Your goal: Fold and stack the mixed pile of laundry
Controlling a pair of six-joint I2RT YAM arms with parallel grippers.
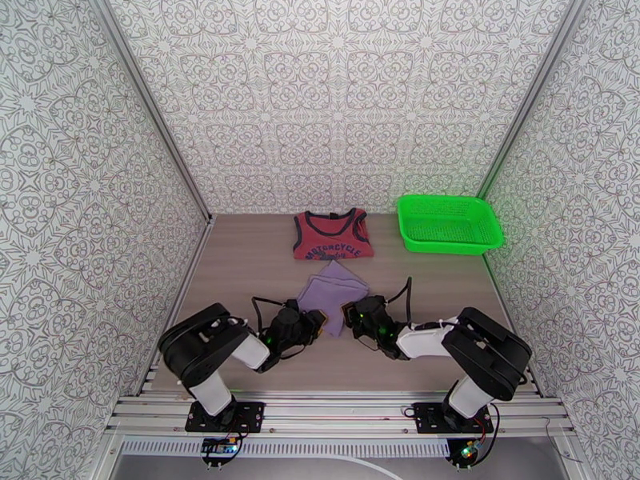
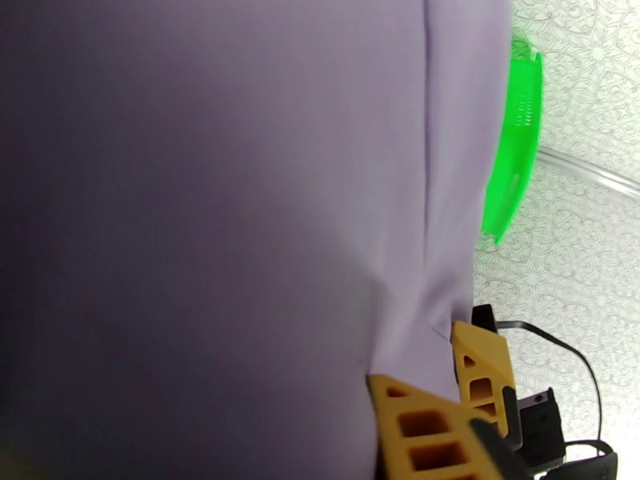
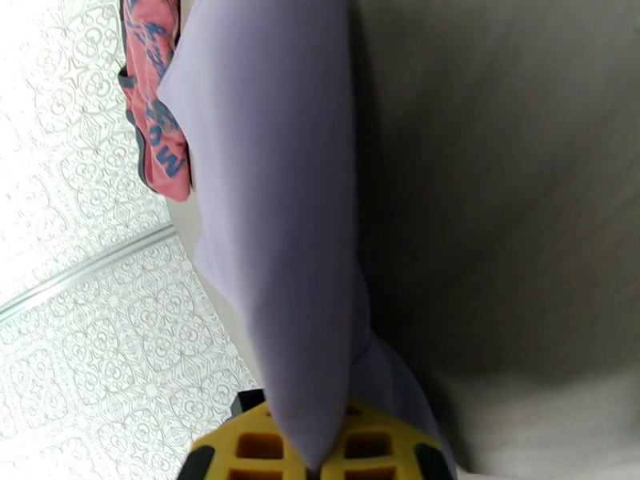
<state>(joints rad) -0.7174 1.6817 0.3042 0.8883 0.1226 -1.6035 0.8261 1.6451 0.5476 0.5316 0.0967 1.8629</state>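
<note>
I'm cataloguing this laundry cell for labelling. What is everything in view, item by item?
dark red sleeveless tank top: one, red with dark trim, flat at far middle of the table.
plain lavender cloth garment: one, lavender, just nearer than the tank top.
bright green plastic mesh basket: one, green, far right of the table.
wooden table: one, grey-brown, under everything.
patterned walls: three, white-grey, left, back, right.
left gripper: one, black with yellow fingers, pinching the lavender garment's near edge.
right gripper: one, same colours, pinching that same edge.
</note>
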